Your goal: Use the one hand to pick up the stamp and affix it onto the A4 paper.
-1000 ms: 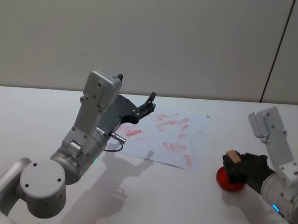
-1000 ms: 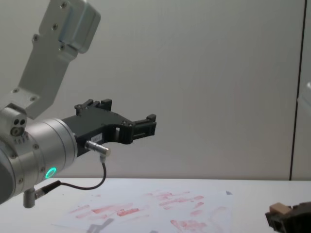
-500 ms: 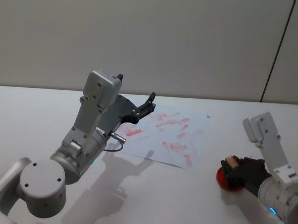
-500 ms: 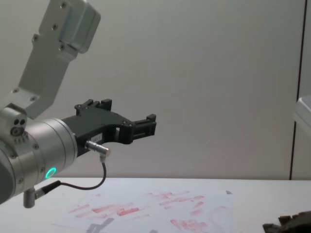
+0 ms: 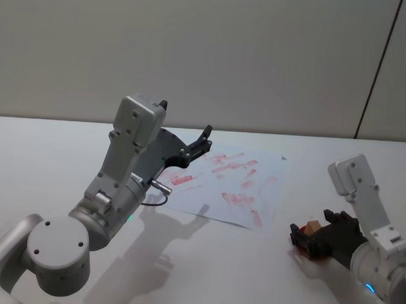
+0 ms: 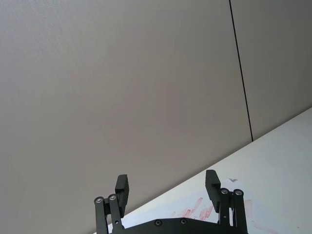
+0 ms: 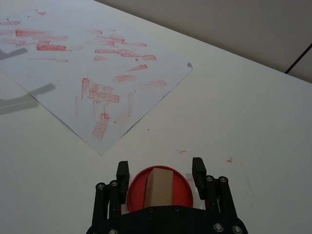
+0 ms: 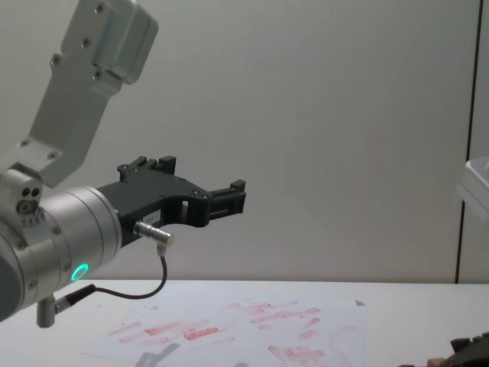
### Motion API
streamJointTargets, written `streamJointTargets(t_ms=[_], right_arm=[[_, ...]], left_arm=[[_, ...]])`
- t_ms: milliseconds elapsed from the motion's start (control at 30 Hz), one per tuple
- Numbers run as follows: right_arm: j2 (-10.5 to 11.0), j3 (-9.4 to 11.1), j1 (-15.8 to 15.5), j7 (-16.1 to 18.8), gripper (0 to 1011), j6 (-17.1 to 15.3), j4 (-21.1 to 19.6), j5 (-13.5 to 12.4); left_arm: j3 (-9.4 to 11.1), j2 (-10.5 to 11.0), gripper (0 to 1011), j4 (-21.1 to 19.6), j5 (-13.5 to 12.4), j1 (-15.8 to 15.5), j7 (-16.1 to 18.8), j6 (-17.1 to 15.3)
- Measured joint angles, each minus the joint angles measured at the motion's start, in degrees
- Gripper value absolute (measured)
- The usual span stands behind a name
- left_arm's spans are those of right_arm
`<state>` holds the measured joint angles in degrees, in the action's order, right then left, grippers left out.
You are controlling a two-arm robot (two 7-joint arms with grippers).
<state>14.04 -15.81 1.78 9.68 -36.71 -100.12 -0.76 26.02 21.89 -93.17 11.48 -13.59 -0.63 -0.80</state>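
The stamp [image 7: 158, 187], a small light-brown wooden block, stands upright on a round red ink pad [image 7: 184, 178]. My right gripper [image 7: 160, 169] is open, with one black finger on each side of the stamp and a gap at both sides. In the head view the right gripper [image 5: 306, 235] sits low at the table's right with the stamp [image 5: 313, 227] between its fingers. The A4 paper [image 5: 236, 186], smeared with red marks, lies left of it at mid-table. My left gripper [image 5: 201, 142] hangs open, high above the paper's far left part.
The white table [image 5: 204, 261] runs wide around the paper, with bare room between the paper's near corner [image 7: 101, 153] and the pad. The raised left arm [image 5: 123, 182] casts a shadow on the table. A grey wall stands behind.
My right gripper has come down low over the red pad and shifted slightly left, bringing the stamp down with it. The left arm has not moved.
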Motion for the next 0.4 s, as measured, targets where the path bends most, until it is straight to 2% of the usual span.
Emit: streamJointTargets(t_ms=[133,300,400], right_arm=[[0.0,0.0,0.0,0.0,861,0.0,0.1,0.1],[-0.1,-0.1,0.0,0.1,991,0.0,0.2,0.2],[-0.1,-0.1,0.1,0.1,1001,0.0,0.2,0.2]], left_arm=[[0.0,0.0,1002,0.0,0.0,0.0,0.0,0.0],[0.0,0.0,1002,0.0,0.0,0.0,0.0,0.0],[0.0,0.0,1003,0.0,0.0,0.0,0.0,0.0]])
